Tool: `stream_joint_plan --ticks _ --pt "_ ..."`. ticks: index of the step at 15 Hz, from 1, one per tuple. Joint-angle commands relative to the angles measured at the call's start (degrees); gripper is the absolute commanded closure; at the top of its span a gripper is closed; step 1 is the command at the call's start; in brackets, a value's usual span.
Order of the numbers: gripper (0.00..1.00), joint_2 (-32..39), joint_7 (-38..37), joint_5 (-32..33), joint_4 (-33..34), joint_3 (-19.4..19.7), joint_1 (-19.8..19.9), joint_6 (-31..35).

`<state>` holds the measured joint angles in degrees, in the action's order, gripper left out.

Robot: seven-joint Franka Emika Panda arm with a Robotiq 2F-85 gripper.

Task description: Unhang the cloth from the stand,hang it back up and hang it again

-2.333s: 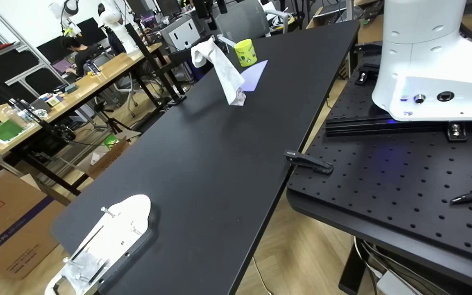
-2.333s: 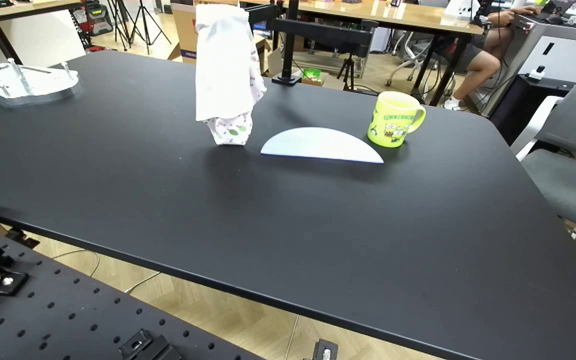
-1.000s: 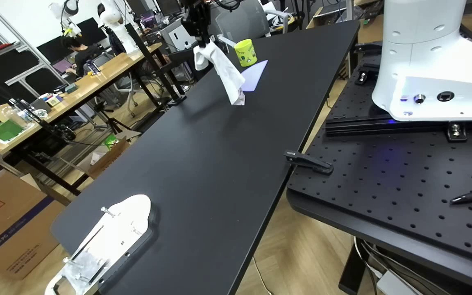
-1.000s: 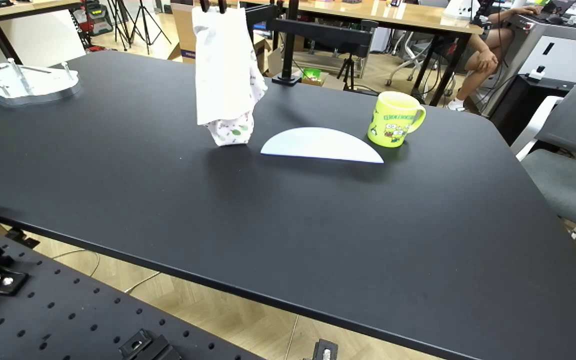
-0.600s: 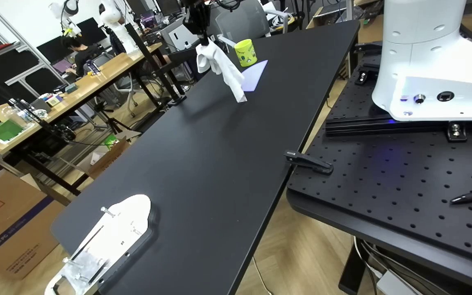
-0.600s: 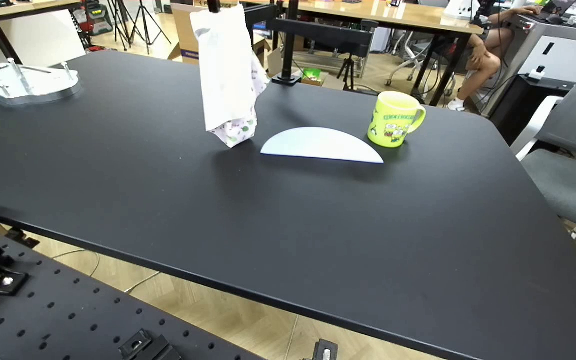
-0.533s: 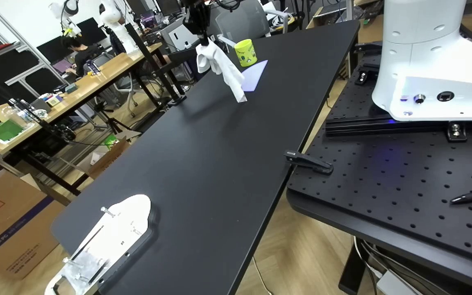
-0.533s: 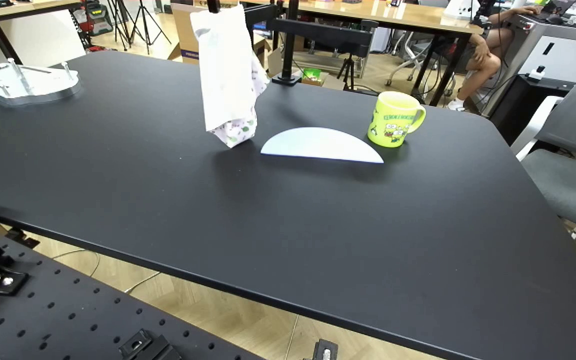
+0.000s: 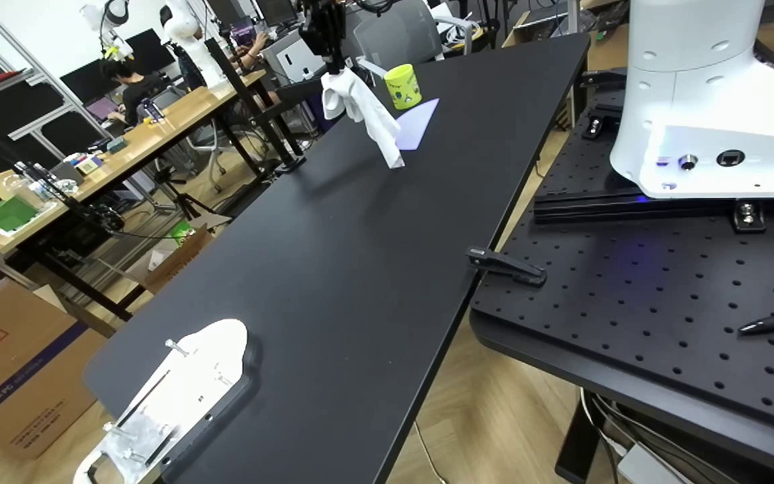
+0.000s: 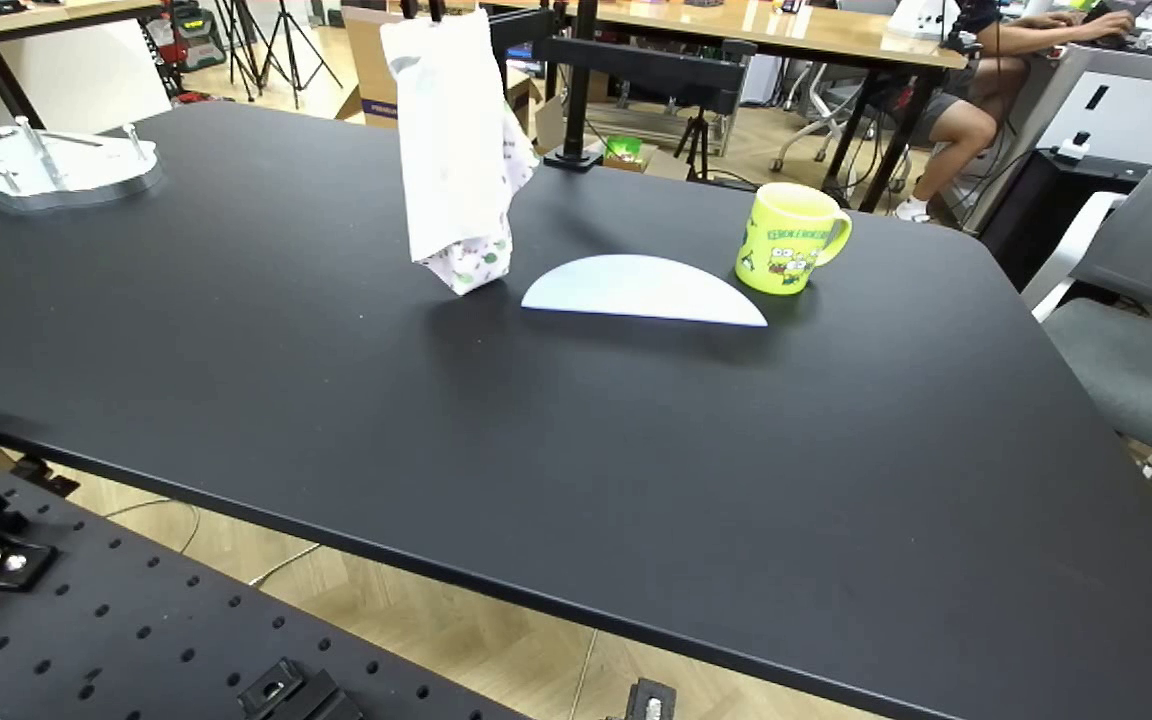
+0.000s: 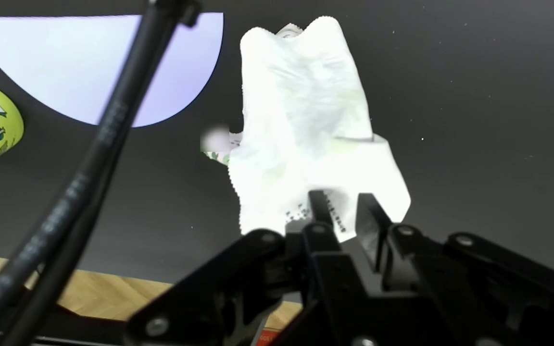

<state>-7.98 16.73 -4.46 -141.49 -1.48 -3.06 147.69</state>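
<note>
The white cloth [image 10: 456,140] is hanging over the table [image 10: 636,450]. At the cloth's upper end, the gripper [image 11: 340,204] is pointing downward; its jaws are standing parted. Just beside the cloth, a pale half-disc [image 10: 641,285] is lying; farther from the cloth, a yellow-green mug [image 10: 781,240] is standing upright.

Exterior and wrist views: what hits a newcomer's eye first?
Probably the white fabric cloth, bright against the matte black table, with the black two-fingered tool at its upper end. Next, the yellow-green cartoon mug, on the curved side of the pale half-disc. Then the white pegged plate at one end of the table.
</note>
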Motion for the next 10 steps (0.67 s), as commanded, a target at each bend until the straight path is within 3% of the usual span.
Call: stream_joint_plan --ticks 1,8,10 --pt "0.46 -2.1 1.2 -0.1 -0.5 0.6 -0.5 -1.8" --pt "0.01 -1.1 -3.6 7.4 -1.4 0.6 1.6 4.2" --pt "0.00 -0.7 -1.7 5.6 -1.1 1.6 1.5 5.0"
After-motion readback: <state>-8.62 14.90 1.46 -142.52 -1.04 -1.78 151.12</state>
